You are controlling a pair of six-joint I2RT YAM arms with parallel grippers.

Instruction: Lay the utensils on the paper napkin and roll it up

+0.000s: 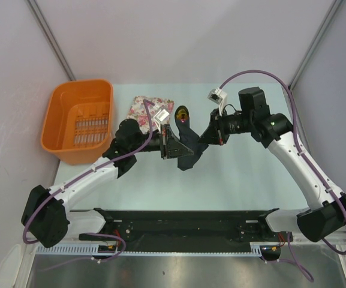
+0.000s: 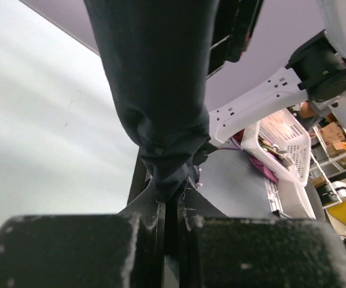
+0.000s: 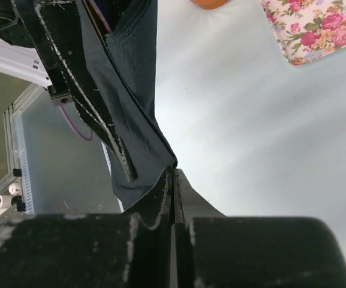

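Note:
The black paper napkin (image 1: 189,150) hangs bunched above the table between my two grippers. My left gripper (image 1: 171,146) is shut on its left side; in the left wrist view the dark folds (image 2: 155,90) run down into the closed fingertips (image 2: 171,204). My right gripper (image 1: 204,139) is shut at the napkin's right edge, and in the right wrist view the sheet (image 3: 131,90) ends at the tip seam (image 3: 174,171). A utensil's gold spoon head (image 1: 183,113) shows just past the napkin's far end. Its handle is hidden.
A pink floral cloth (image 1: 152,111) (image 3: 322,30) lies flat on the table behind the left gripper. An orange basket (image 1: 104,120) stands at the far left. White walls close in the back and both sides.

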